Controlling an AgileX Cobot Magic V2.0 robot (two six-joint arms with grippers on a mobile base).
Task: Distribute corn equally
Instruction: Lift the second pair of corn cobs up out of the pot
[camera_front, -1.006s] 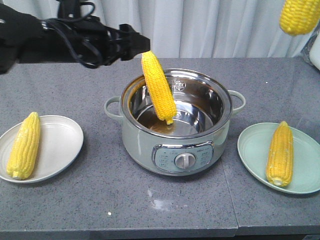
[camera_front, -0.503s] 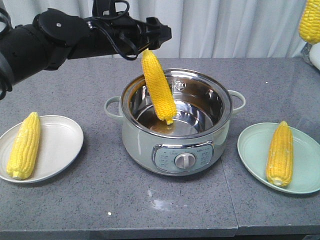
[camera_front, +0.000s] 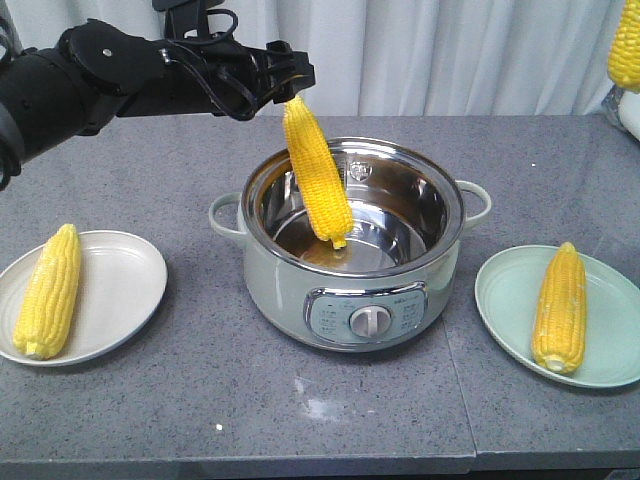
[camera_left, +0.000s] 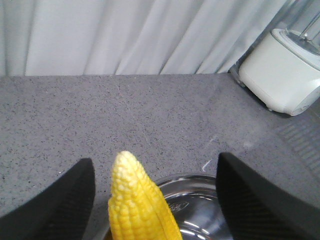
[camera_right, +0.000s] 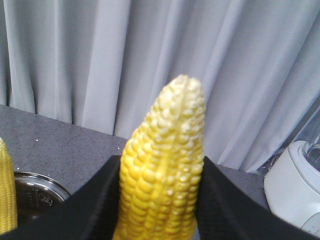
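A grey speckled counter (camera_front: 200, 400) runs in front of pale curtains (camera_front: 450, 50). Your left gripper (camera_left: 155, 170) has its fingers (camera_left: 60, 200) spread wide, one either side of the leaning cob (camera_front: 318, 180) and touching neither side of it. Half a second ago this gripper reached past the cob's tip. It has now drawn back, so the tip sits between the open fingers. A grasp looks lined up but not yet made. That cob stands tilted in the electric pot (camera_front: 270, 290), resting against the rim nearest your left arm. Your right gripper (camera_right: 160, 165) pinches the held cob (camera_right: 162, 150) between dark fingers (camera_right: 85, 215), high at the right edge of the front view, and it has drifted further outward. The white plate (camera_front: 125, 280) already carries one cob (camera_front: 48, 290), and so does the green plate (camera_front: 500, 300), whose cob (camera_front: 560, 305) lies lengthwise. One more each would likely even them. Mind the pot rim when lifting. A white appliance (camera_left: 280, 75) stands at the far right.
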